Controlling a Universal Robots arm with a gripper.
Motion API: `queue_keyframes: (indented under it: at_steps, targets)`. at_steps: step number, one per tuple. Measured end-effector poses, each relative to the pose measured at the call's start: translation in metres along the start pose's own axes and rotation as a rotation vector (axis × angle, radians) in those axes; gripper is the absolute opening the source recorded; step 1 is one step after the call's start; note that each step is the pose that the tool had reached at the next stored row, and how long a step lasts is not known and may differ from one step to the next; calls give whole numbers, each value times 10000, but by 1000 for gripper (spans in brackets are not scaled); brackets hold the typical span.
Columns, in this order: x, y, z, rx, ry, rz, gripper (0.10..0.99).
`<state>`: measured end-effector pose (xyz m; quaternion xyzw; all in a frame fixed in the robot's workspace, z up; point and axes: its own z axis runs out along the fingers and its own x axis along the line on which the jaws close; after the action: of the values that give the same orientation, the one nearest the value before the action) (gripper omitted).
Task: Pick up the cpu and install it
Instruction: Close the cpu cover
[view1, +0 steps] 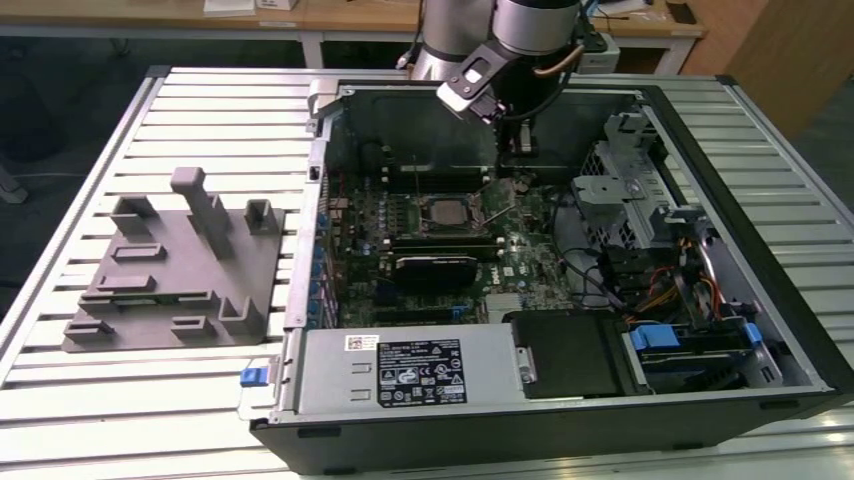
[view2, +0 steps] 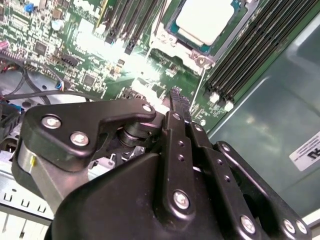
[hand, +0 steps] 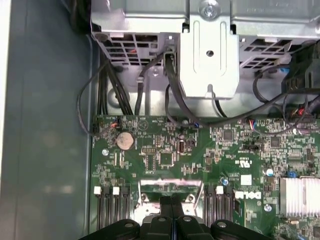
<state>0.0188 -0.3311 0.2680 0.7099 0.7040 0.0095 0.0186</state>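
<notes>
1. While the arm is hanging over the open computer case (view1: 400, 125), the end effector (view1: 517, 148) is sitting low inside it, near the far wall and towards the exterior view's right of the processor socket.
2. Both wrist views are showing the end effector (view2: 178, 95) (hand: 172, 204) with its two black fingers (view2: 175, 130) pressed flat together, fully closed and gripping nothing.
3. The cpu (view1: 445, 212) is lying flat in the metal-bordered socket frame (view2: 200, 60) on the green motherboard (view1: 521, 250), roughly in the middle of the case.
4. In the second wrist view the cpu (view2: 206, 20) is showing its pale silvery top, level with the frame around it and clearly apart from the closed fingertips, which are hovering over the board near one corner of the frame.
5. Dark memory slots (view2: 250, 55) are running along one side of the socket, and in the first wrist view more slots (hand: 112, 205) are flanking the fingertips on both sides.
6. A round coin cell (hand: 125, 140) and a finned heatsink (hand: 300, 197) are sitting on the board, with black cables (hand: 110, 90) trailing up to a grey metal drive cage (hand: 210, 60).
7. Outside the case, a grey block fixture (view1: 174, 265) with upright posts is resting on the slatted worktop (view1: 200, 110), towards the exterior view's left.
</notes>
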Motion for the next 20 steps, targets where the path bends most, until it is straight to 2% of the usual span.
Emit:
queue_keyframes:
  at_steps: [20]
  targets:
    - [22, 183, 10, 0, -1, 0, 106]
